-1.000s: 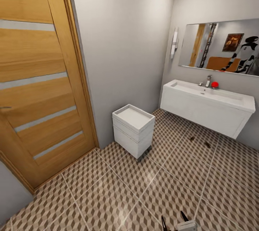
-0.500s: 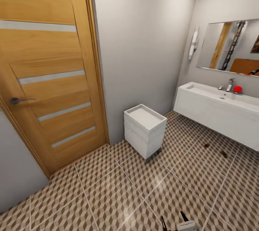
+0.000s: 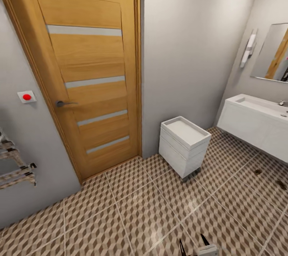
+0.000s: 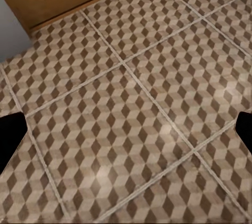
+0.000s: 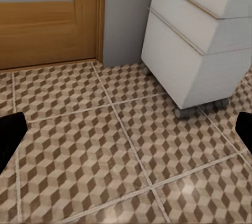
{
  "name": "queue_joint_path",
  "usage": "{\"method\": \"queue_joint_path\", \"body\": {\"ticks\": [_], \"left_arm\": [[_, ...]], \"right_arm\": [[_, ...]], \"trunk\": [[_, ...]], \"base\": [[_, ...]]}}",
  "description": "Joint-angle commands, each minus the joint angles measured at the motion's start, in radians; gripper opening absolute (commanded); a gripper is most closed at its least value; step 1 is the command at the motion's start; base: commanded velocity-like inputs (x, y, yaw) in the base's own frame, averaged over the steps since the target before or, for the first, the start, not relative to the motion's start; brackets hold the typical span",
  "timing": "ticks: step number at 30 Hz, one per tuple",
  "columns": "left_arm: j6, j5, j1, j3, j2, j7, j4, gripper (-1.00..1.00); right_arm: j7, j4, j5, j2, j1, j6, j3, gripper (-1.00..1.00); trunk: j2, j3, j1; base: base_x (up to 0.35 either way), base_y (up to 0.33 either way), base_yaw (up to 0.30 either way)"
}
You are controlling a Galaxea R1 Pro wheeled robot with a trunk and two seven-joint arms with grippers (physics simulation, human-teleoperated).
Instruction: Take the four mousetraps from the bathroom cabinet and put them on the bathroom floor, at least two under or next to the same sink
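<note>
The bathroom floor [image 3: 132, 208] of cube-patterned tiles spreads across the head view. At the right edge hangs the white sink [image 3: 256, 122]. On the tiles below it lie two small dark mousetraps [image 3: 258, 171] [image 3: 281, 185], too small to make out in detail. My right gripper [image 3: 194, 245] pokes in at the bottom of the head view, fingers apart and empty. In its wrist view the right gripper [image 5: 126, 135] is open over bare tiles. The left gripper [image 4: 126, 135] is also open over floor [image 4: 131, 103], holding nothing. The cabinet is out of view.
A small white two-drawer unit on castors [image 3: 184, 146] [image 5: 199, 51] stands against the grey wall between a shut wooden door [image 3: 92, 80] and the sink. A red button plate [image 3: 27, 96] and a towel rail [image 3: 16, 164] are on the left wall. A mirror [image 3: 276, 54] hangs above the sink.
The camera has swung left: door, drawer unit and sink have slid rightward in the picture, and the button plate and towel rail have come into view. The gripper looks unchanged.
</note>
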Motion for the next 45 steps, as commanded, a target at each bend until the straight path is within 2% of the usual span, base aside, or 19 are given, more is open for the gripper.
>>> {"method": "queue_joint_path", "body": {"ticks": [1, 8, 18, 30, 45], "left_arm": [[-0.005, 0.008, -0.002, -0.008, 0.0, -0.001, 0.004, 1.0], [-0.005, 0.008, -0.002, -0.008, 0.0, -0.001, 0.003, 1.0], [-0.006, 0.008, -0.002, -0.008, 0.0, -0.001, 0.003, 1.0], [-0.006, 0.008, -0.002, -0.008, 0.0, -0.001, 0.002, 1.0], [-0.004, 0.008, -0.002, -0.007, 0.0, -0.001, 0.002, 1.0]], "right_arm": [[-0.01, 0.001, 0.003, 0.0, -0.001, -0.002, 0.008, 1.0], [-0.01, 0.001, 0.003, 0.0, -0.001, -0.002, 0.008, 1.0], [-0.01, 0.001, 0.003, 0.0, -0.001, -0.002, 0.008, 1.0], [-0.01, 0.0, 0.003, 0.0, -0.001, -0.002, 0.008, 1.0], [-0.01, 0.001, 0.003, 0.0, -0.001, -0.002, 0.008, 1.0]], "trunk": [[-0.002, -0.002, 0.0], [-0.002, -0.002, 0.0], [-0.002, -0.002, 0.0], [-0.002, -0.002, 0.0], [-0.002, -0.002, 0.0]], "base": [[-0.222, 0.219, 0.286], [-0.284, 0.116, 0.286], [-0.254, -0.078, 0.286], [-0.217, 0.141, 0.286], [-0.013, 0.217, 0.286]]}}
